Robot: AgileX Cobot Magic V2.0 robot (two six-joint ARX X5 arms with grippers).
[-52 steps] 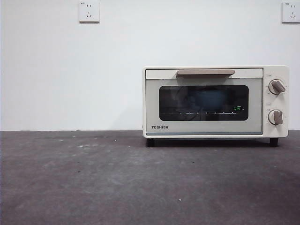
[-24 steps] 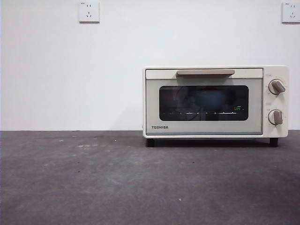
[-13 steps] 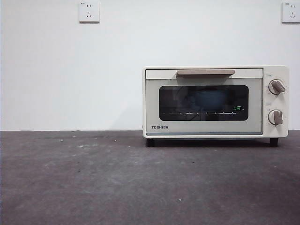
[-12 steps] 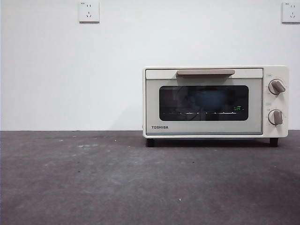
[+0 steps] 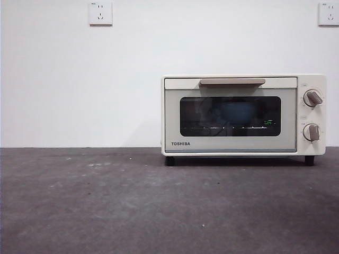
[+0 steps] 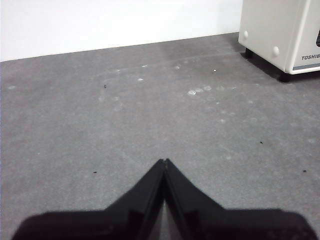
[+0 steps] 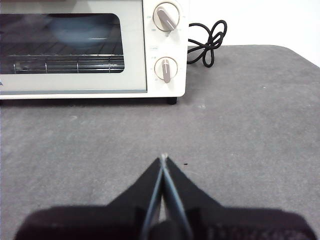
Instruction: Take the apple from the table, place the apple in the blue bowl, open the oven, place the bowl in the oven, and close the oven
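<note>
The cream-white oven (image 5: 243, 115) stands on the dark grey table (image 5: 132, 201) at the right, its glass door closed. Through the glass the blue bowl (image 5: 238, 112) shows dimly on the rack, and the right wrist view also shows the blue bowl (image 7: 80, 30) behind the door of the oven (image 7: 95, 47). The apple is hidden. My left gripper (image 6: 164, 161) is shut and empty over bare table, with a corner of the oven (image 6: 285, 35) off to one side. My right gripper (image 7: 163, 157) is shut and empty, facing the oven's knobs (image 7: 165, 17). Neither arm shows in the front view.
A black power cord (image 7: 209, 42) lies coiled on the table beside the oven. Two wall sockets (image 5: 100, 13) sit high on the white wall behind. Pale scuff marks (image 6: 192, 92) dot the table.
</note>
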